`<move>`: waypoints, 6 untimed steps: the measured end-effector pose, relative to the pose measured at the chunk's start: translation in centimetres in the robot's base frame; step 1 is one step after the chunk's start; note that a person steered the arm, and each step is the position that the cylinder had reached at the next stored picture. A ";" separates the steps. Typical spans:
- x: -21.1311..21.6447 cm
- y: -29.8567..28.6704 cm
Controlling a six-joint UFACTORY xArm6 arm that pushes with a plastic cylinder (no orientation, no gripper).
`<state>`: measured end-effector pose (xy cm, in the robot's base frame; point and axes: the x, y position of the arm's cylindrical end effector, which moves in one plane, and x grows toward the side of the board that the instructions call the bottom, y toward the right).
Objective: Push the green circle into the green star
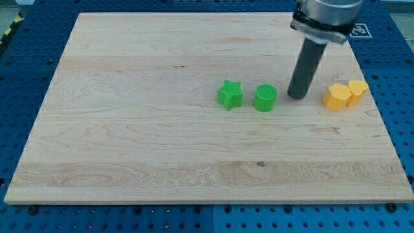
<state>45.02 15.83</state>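
Observation:
The green circle point(264, 98) sits on the wooden board, right of centre. The green star point(229, 94) lies just to its left, with a small gap between them. My tip point(297, 96) rests on the board just to the right of the green circle, with a small gap between them. The tip, the circle and the star stand roughly in one line across the view.
Two yellow blocks sit close together at the view's right: a larger one point(337, 96) and a smaller one point(357, 88) touching it. The wooden board point(129, 129) lies on a blue perforated table point(19, 97). The board's right edge is close past the yellow blocks.

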 end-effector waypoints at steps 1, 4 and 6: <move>0.9 -0.6; -1.5 -5.5; 4.4 3.1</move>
